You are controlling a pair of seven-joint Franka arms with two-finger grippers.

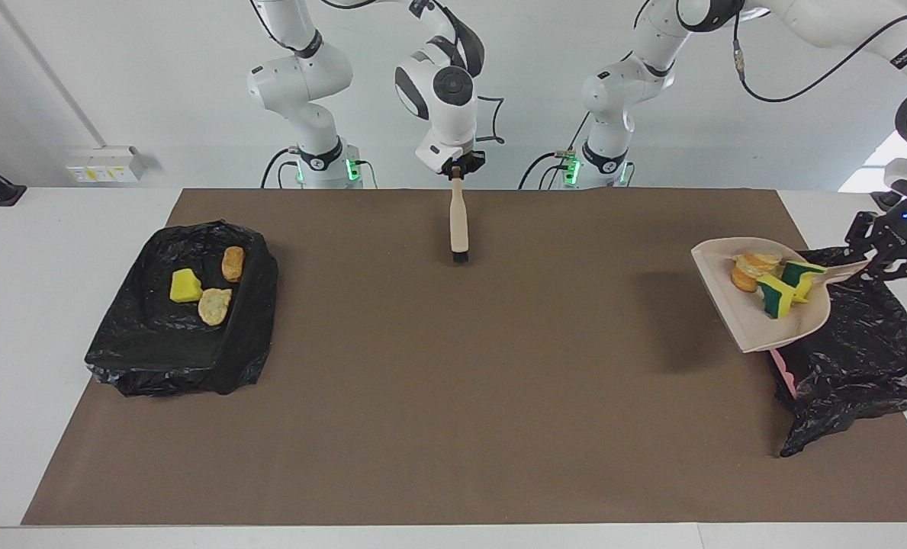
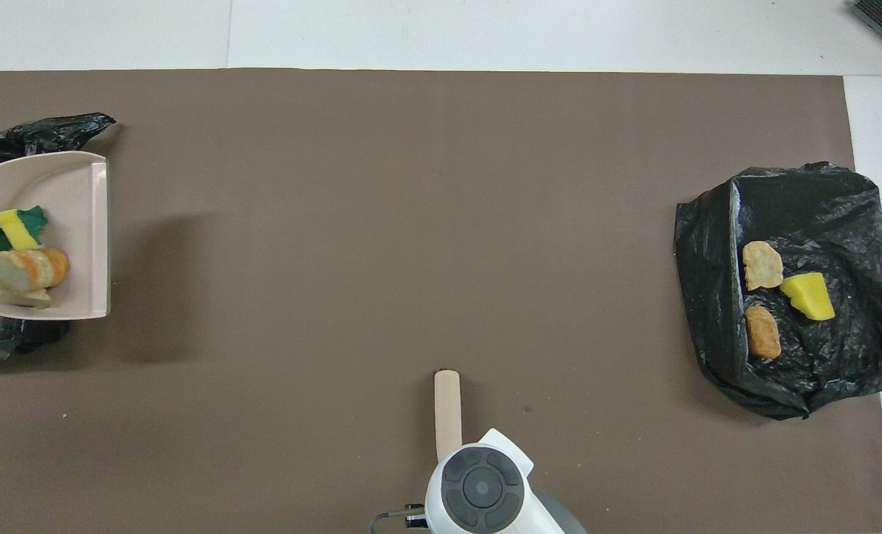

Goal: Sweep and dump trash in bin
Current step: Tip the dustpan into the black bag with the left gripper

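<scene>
Facing view, right edge of frame: left gripper (image 1: 876, 263) is clamped on the handle of the dustpan (image 1: 735, 316), holding it up in the air, tilted, over the edge of the black-bagged bin (image 1: 857, 358) at right. In the pan: a load of trash (image 1: 775, 284), green-and-yellow sponge chunks plus bread-like slices, bunched toward the handle end. In the overhead view the same pan shows at the left edge, partly cut off by the frame.

Top centre of the facing view: right gripper (image 1: 457, 165) is closed on the top of the brush (image 1: 459, 225), which slants toward the camera, bristles low over the brown mat (image 1: 453, 396); this arm is setting the brush down.

Left of the frame: a second black-lined tray (image 1: 155, 358) with three more scraps (image 1: 201, 290) in it, one yellow chunk and two tan lumps, well apart from the pan.

Step in hand looks like the dump. To do it well: get the whole pan over the bag's opening before tipping, since its open lip looks to hang over the mat and points away from the bin. Tip slowly so pieces slide into the bag. Loose bag plastic could catch the pan or fold shut.
</scene>
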